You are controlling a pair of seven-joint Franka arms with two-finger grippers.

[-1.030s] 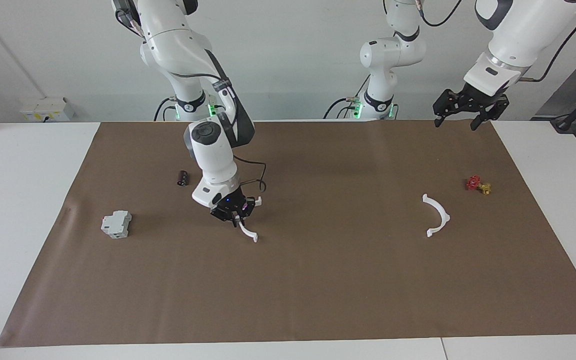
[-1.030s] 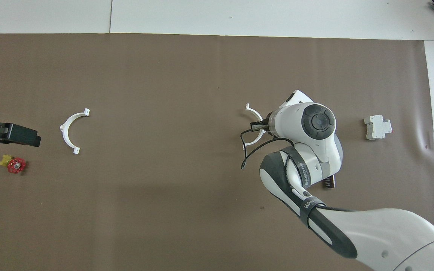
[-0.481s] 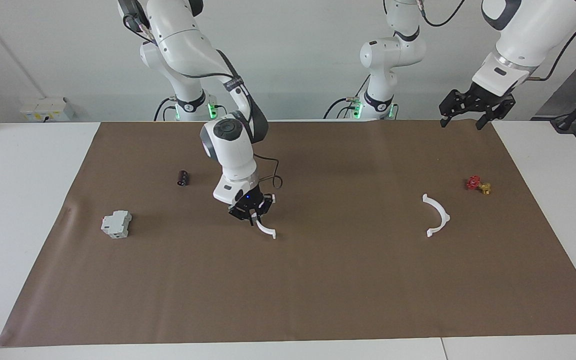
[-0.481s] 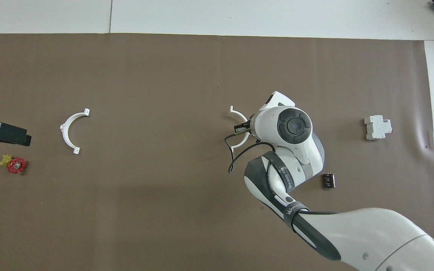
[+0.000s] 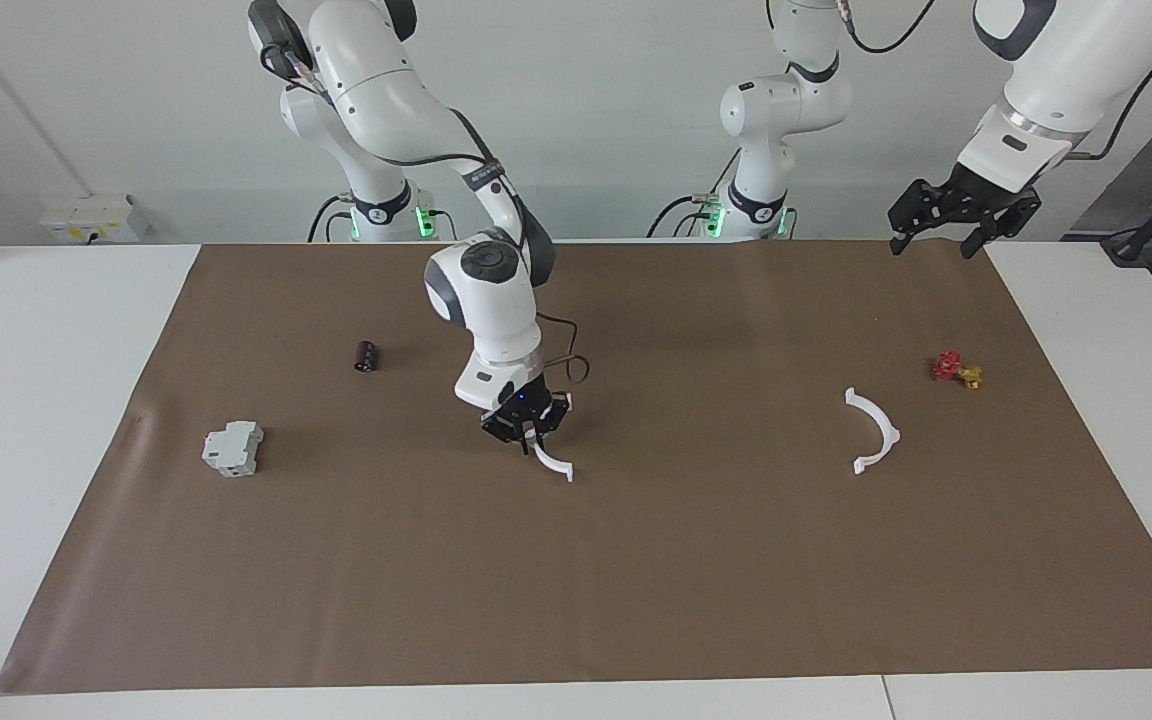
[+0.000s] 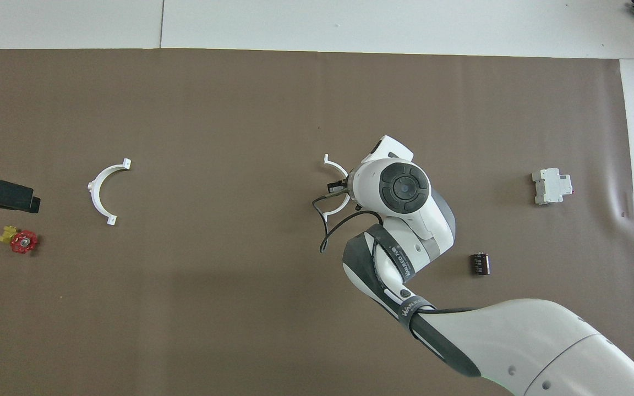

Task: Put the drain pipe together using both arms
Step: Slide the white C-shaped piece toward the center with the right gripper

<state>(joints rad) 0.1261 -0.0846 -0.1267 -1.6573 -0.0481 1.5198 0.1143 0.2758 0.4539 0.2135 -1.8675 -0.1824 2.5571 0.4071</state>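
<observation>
Two half-rings of the drain pipe lie well apart, so no joining yet. One half-ring hangs from the right gripper, pinched at the middle of its arc, low over the brown mat near the middle of the table. Over the last second this arm has carried it steadily toward the left arm's end, away from the grey block and the small dark cylinder. Judgement: transport step under way, closing the gap to its mate.

Second half-ring rests flat on the mat, unmoved, near the red-and-gold valve piece.

Left gripper hangs high over the mat's corner at its own end, fingers spread and empty; it has drifted outward, and has not yet reached for its piece.

Containers: none in view; nothing to report as held inside anything.
</observation>
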